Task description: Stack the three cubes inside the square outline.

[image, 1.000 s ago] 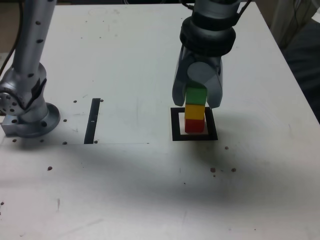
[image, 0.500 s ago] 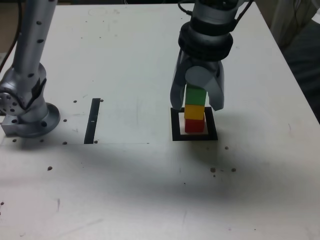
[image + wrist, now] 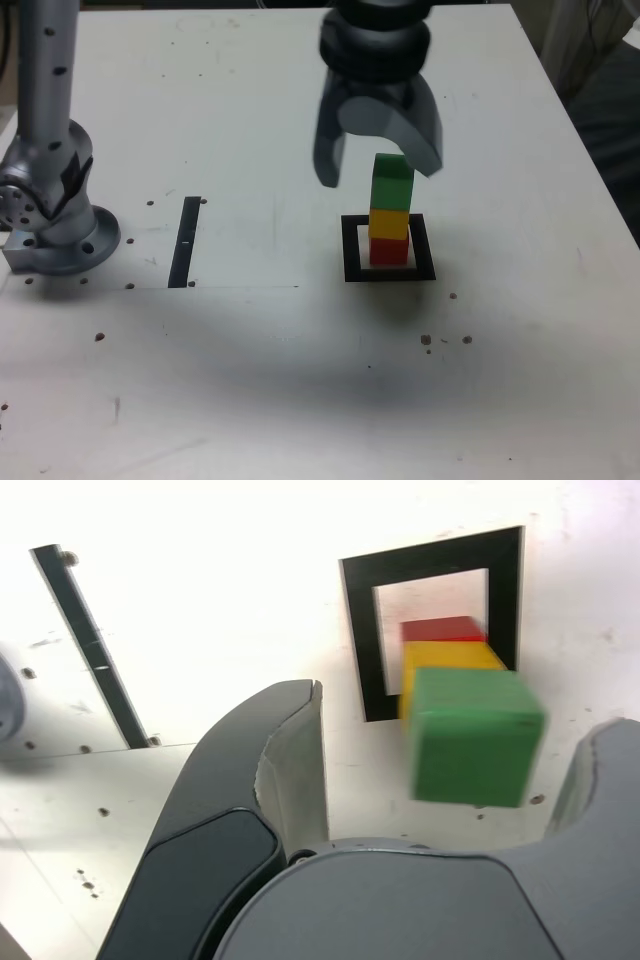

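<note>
A three-cube tower stands inside the black square outline (image 3: 351, 262): red cube (image 3: 388, 251) at the base, yellow cube (image 3: 389, 223) in the middle, green cube (image 3: 392, 183) on top. My gripper (image 3: 379, 165) hangs open above and slightly to the exterior view's left of the tower, its fingers (image 3: 330, 155) clear of the green cube. In the wrist view the green cube (image 3: 468, 736) sits between the spread fingers (image 3: 290, 765) without touching them, with the yellow cube (image 3: 445, 659), red cube (image 3: 440, 629) and square outline (image 3: 361, 630) beneath.
A narrow black strip (image 3: 185, 241) lies on the white table (image 3: 300, 380) to the exterior view's left of the outline. The arm's grey base (image 3: 55, 225) stands at the far left. Small dark specks dot the tabletop.
The gripper has opened off the green cube, risen and shifted toward the exterior view's left. The three-cube tower stays standing in the outline.
</note>
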